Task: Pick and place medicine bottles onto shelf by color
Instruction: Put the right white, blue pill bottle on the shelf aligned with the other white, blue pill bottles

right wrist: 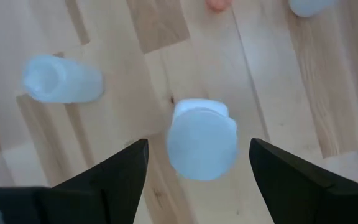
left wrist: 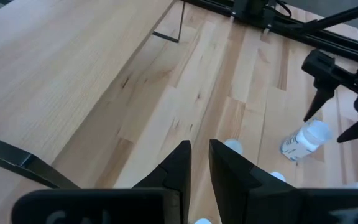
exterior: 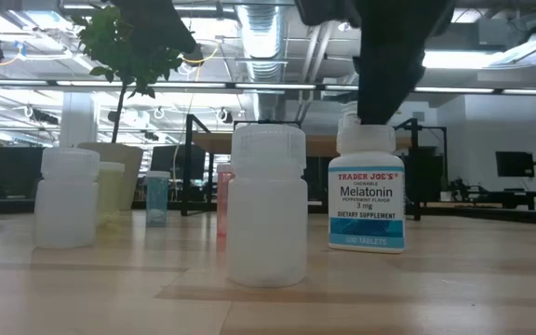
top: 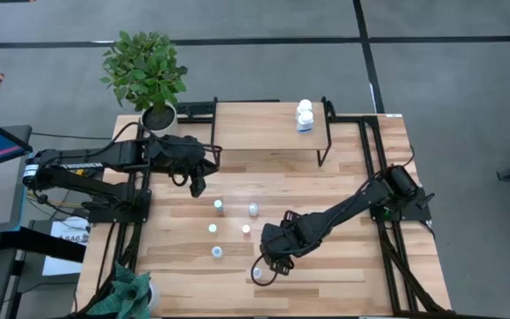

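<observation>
Two black jointed arms on black bases, black cables trailing; left arm point(top: 87, 164) has a white band near its base; right arm point(top: 343, 213) all dark.

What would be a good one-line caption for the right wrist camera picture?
Open right gripper poised over a white-capped medicine bottle standing on the wooden table.

- shelf point(top: 264, 124) at far middle of tabletop point(top: 343, 283), bottles point(top: 305, 115) on its right end
- loose bottles point(top: 215, 229) mid-tabletop, near of shelf
- right tool point(top: 266, 270) over near bottle point(top: 258, 275)
- left tool point(top: 198, 188) left of shelf
</observation>
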Robot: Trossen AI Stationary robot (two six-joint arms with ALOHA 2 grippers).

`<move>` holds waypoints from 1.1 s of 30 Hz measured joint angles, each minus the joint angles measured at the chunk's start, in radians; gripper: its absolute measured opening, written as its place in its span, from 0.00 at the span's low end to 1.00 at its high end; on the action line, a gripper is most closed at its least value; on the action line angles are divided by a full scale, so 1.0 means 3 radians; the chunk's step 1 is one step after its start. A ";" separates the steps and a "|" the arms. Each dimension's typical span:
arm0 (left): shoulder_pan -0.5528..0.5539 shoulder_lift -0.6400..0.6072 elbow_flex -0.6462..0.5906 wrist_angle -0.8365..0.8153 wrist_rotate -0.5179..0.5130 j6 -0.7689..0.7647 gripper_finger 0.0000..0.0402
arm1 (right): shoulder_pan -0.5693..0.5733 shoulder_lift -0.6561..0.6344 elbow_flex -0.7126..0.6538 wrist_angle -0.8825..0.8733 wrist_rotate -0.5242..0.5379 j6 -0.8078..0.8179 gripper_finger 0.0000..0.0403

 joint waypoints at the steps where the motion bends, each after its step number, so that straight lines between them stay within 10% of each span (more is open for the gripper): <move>1: 0.0000 0.0000 0.0000 0.0000 0.0000 0.0000 0.11 | 0.0000 -0.0001 0.0000 0.0006 0.0000 -0.0013 0.75; 19: 0.0000 0.0000 -0.0001 0.0004 0.0000 0.0079 0.11 | -0.0100 0.0260 0.0004 0.0144 -0.0172 -0.0043 0.74; 33: 0.0000 0.0000 -0.0001 0.0000 0.0001 0.0183 0.11 | -0.0243 0.0232 0.0069 -0.0054 -0.0627 -0.0026 0.41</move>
